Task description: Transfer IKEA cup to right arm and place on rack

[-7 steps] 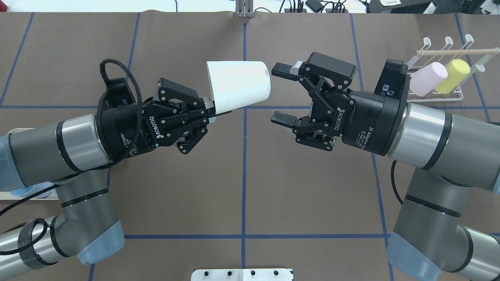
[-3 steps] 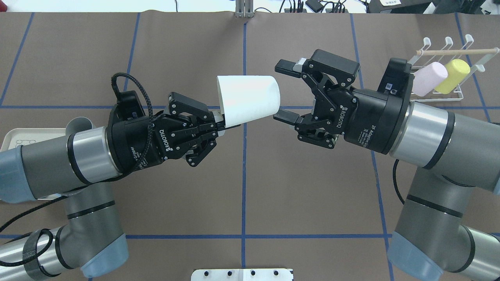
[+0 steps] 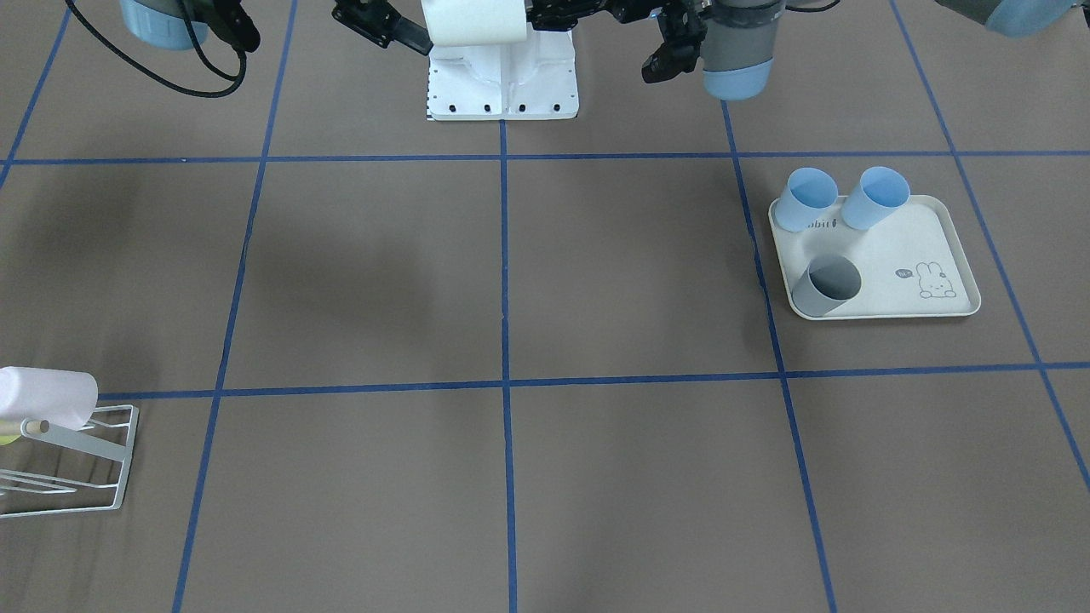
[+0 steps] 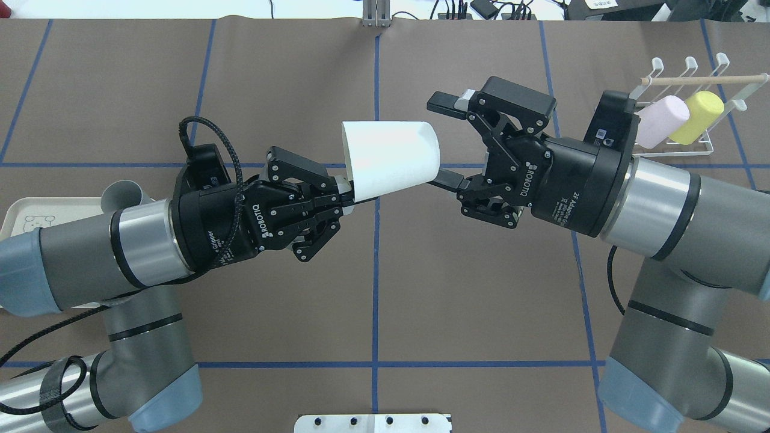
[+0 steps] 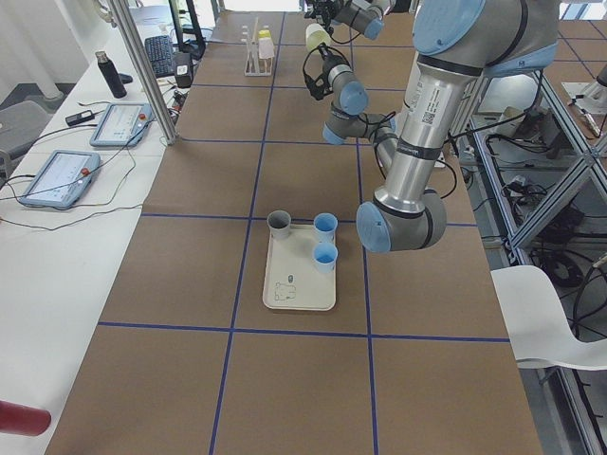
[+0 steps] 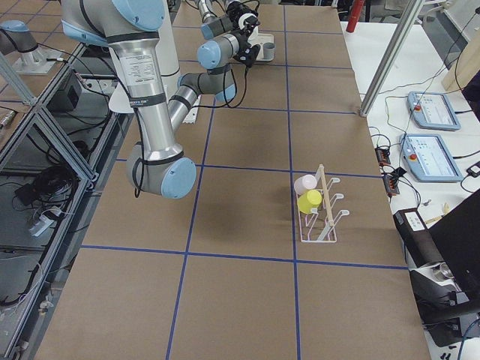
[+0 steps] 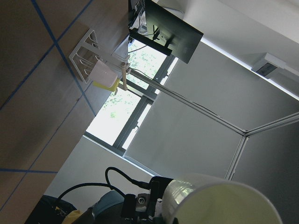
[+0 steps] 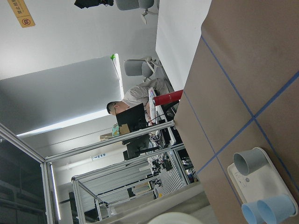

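**So: IKEA cup was held in the air between both grippers, well away from the rack**

The white IKEA cup was off the table and lying sideways over the centre grid line. Its wide mouth faced the robot's left and its narrower base faced right.

The left gripper was pinched together on the rim wall at the cup's mouth and carried the cup.

The right gripper had its jaws spread apart around the base end. In the overhead view the upper finger stood clear of the cup. The lower finger sat right at the base edge, and I could not tell whether it touched.

The rack stood at the far right of the table, well apart from the held cup. A pink cup and a yellow cup hung tilted on its prongs beneath the wooden rod.

On the robot's left side was the cream tray. Two blue cups stood side by side at the tray's robot-side end. A grey cup stood at the edge nearer the table centre, apart from them. All three had their mouths up.

Brown paper with blue tape lines covered the table.
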Available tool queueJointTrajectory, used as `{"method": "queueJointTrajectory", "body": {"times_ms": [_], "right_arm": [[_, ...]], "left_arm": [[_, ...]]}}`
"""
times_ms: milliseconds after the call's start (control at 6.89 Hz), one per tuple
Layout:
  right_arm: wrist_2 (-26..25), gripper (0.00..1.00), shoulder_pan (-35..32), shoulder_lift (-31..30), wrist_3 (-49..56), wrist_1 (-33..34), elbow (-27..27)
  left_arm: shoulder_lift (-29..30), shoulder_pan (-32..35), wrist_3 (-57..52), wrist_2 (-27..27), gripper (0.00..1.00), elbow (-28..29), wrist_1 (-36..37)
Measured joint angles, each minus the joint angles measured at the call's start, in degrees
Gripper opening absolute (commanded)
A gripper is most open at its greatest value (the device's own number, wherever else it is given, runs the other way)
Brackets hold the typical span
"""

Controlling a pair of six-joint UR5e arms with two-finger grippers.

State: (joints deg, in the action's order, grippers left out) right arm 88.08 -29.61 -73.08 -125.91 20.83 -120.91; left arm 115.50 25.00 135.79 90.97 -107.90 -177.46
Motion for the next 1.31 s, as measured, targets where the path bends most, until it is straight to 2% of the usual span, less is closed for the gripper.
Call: {"method": "queueJointTrajectory", "body": {"times_ms": [871,1017,1162,1307], "right_arm": [[-0.1,1.0,0.6,0.0,0.0,0.0,-0.1],[-0.1,0.97,0.8,-0.1,0.0,0.0,0.0],[-0.1,0.83,0.9,-0.2,0.0,0.0,0.0],[-0.1,0.59,1.0,-0.2,0.0,0.0,0.0]], "left_arm": [[1.4,-0.4,0.0,0.0,0.0,0.0,2.3],[1.6,-0.4,0.0,0.0,0.0,0.0,2.4],[1.9,-0.4,0.0,0.0,0.0,0.0,2.7],[2.0,-0.4,0.0,0.0,0.0,0.1,3.1]]}}
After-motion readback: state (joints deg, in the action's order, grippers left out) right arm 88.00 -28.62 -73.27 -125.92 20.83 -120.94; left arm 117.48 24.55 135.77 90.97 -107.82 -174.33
